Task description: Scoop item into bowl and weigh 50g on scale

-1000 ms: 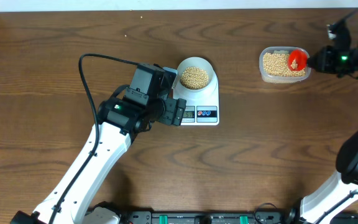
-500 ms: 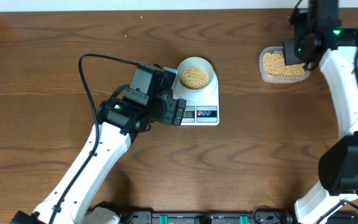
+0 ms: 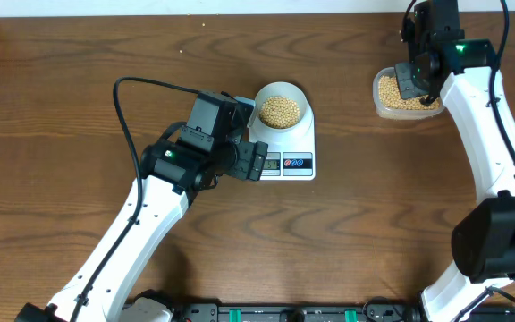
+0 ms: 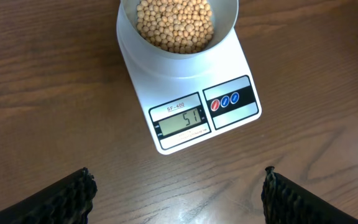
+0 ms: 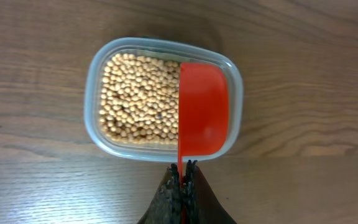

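Smooth round tan beans (image 4: 174, 23) heaped in small white bowl (image 4: 179, 64), which sits on flat white plastic scale (image 4: 185, 90). Left gripper (image 4: 178, 186) spread wide, empty, just beside scale. Right gripper (image 5: 184, 180) pinched tight on thin handle of glossy red scoop (image 5: 202, 109), over clear rounded tub (image 5: 98, 81). Wood-grain table (image 3: 61, 107).

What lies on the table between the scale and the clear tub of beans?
Nothing. The overhead view shows only bare wooden table between the scale and the clear tub.
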{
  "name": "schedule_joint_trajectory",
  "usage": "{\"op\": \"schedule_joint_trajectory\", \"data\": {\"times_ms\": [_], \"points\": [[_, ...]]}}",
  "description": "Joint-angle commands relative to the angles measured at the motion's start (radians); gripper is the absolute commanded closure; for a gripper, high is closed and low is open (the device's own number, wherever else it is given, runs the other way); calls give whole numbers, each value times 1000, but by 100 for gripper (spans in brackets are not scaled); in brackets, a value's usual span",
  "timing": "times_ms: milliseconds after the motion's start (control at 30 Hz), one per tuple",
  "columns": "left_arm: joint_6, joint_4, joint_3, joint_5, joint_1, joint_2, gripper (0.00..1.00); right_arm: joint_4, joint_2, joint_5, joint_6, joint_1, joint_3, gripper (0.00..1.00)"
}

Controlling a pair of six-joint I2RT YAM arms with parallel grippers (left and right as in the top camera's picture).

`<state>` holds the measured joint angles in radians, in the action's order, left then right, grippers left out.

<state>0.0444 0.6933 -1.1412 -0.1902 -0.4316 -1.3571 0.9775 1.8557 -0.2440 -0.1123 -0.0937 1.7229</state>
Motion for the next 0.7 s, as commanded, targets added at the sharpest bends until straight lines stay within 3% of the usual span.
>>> {"op": "schedule_joint_trajectory", "data": {"times_ms": [0, 167, 367, 667], "points": [[-10, 2, 6, -8, 5, 20, 12, -6, -38, 90, 18, 3, 11, 99], [-10, 2, 6, -8, 5, 20, 12, -61, -95, 323, 18, 3, 11, 99], [-10, 2, 6, -8, 5, 20, 12, -148, -116, 765, 19, -26, 10, 99], [-10, 2, 6, -8, 5, 20, 12, -141, -29, 712, 18, -185, 10, 99]]}}
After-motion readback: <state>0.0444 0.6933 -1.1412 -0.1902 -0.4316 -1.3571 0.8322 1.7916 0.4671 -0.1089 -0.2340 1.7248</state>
